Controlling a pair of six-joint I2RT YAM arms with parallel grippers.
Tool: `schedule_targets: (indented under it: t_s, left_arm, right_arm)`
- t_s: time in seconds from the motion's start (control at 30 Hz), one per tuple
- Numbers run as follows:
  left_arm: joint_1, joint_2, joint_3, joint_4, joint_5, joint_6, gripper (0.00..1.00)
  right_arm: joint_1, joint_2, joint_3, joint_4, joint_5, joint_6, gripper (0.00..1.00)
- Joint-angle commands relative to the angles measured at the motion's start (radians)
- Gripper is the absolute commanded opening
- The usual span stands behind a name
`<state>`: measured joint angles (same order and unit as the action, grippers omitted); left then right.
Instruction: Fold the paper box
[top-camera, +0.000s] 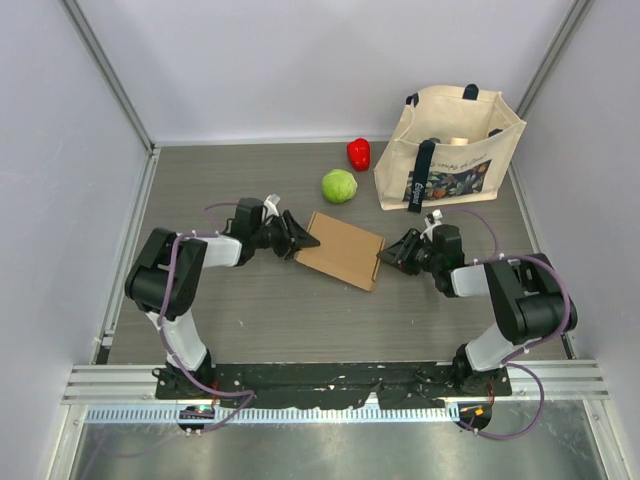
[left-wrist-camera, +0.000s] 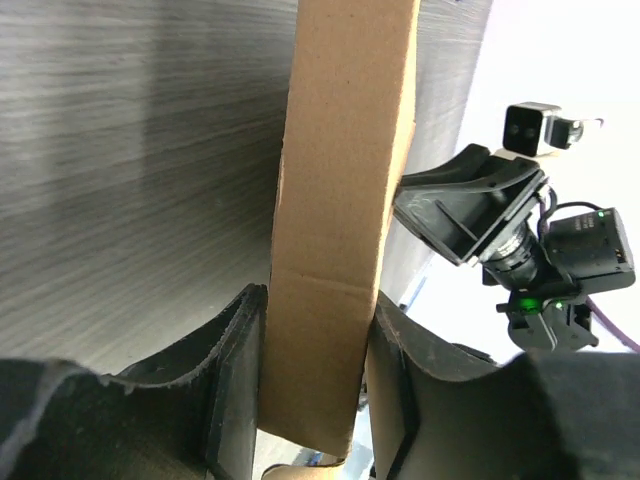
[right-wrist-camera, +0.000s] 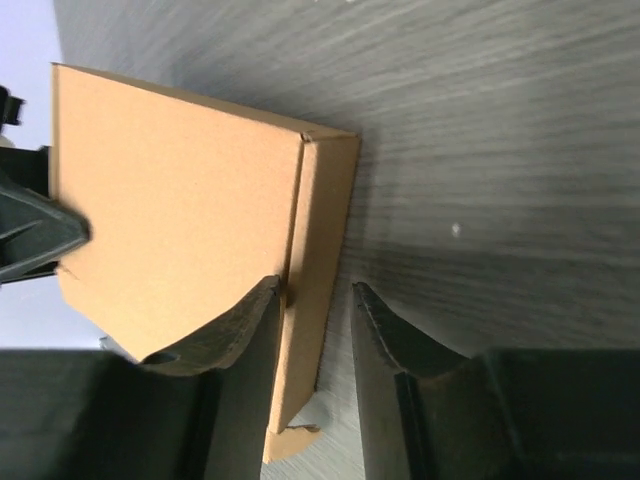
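Paper box (top-camera: 341, 250) lies closed and flat on the grey wood-grain table (top-camera: 250, 310), about the middle of it and turned at a slant, just beyond the two arm bases at the near edge and held between the two arms, which reach in low from either side. At its left end the left gripper (left-wrist-camera: 320, 300) pinches the box: in the left wrist view a narrow side wall of the box stands between the two black fingers (left-wrist-camera: 235, 350), and both of them press against the cardboard. At its right end the right gripper (right-wrist-camera: 315, 288) straddles the other side wall with its jaws spread; in the right wrist view one finger lies over the lid at the edge, while a thin dark gap shows between the other finger and the wall, so nothing is clamped there. A small cardboard tab (right-wrist-camera: 292, 440) pokes out at the corner nearest that camera. The lid is plain brown, with one crease running along its edge. Farther back, well apart from the box, a round green vegetable (top-camera: 339, 185) sits on the table, and a red pepper (top-camera: 358, 153) lies just behind it. To their right, near the back wall, a beige tote bag (top-camera: 450, 150) with dark handles stands upright and open
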<state>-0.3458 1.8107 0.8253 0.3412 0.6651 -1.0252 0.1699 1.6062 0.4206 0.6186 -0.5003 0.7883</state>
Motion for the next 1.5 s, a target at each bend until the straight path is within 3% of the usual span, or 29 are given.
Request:
schedule_targets:
  t_s: [0.0,0.07,0.2,0.27,0.3,0.4,0.43,0.47,0.53,0.83,1.2,1.47]
  left_arm:
    - [-0.007,-0.062,-0.038,0.073,0.056,-0.104,0.41]
    - [-0.007,-0.088,-0.043,0.035,0.082,-0.131,0.34]
    - [-0.004,-0.165,-0.068,-0.071,0.08,-0.187,0.3]
    - [-0.002,-0.209,-0.06,-0.215,0.065,-0.2,0.31]
    - [-0.002,-0.221,-0.054,-0.302,0.061,-0.21,0.32]
    - [-0.001,-0.255,-0.038,-0.481,0.054,-0.251,0.33]
    - [0.001,-0.258,-0.038,-0.513,0.059,-0.266,0.33]
    - [0.002,-0.261,-0.043,-0.53,0.068,-0.288,0.33]
    - [0.002,-0.272,-0.069,-0.55,0.108,-0.354,0.33]
    - [0.007,-0.387,-0.158,-0.626,0.151,-0.431,0.34]
    - [0.018,-0.426,-0.149,-0.694,0.154,-0.451,0.35]
    - [0.024,-0.452,-0.13,-0.728,0.171,-0.452,0.36]
  right_arm:
    - [0.037,-0.152,0.029,-0.287,0.123,-0.107,0.43]
    - [0.084,-0.277,0.102,-0.497,0.272,-0.205,0.5]
    - [0.36,-0.405,0.323,-0.811,0.642,-0.363,0.69]
    - [0.463,-0.43,0.368,-0.849,0.709,-0.469,0.77]
    - [0.57,-0.437,0.403,-0.849,0.78,-0.516,0.79]
    - [0.741,-0.411,0.437,-0.801,0.824,-0.743,0.81]
    - [0.852,-0.395,0.448,-0.795,0.839,-0.785,0.81]
    - [0.899,-0.379,0.46,-0.792,0.865,-0.901,0.82]
    - [0.979,-0.324,0.478,-0.774,0.908,-0.974,0.82]
    - [1.013,-0.258,0.501,-0.783,0.861,-1.127,0.82]
    - [1.045,-0.247,0.482,-0.832,0.783,-1.074,0.79]
    - [1.065,-0.261,0.414,-0.745,0.931,-1.071,0.72]
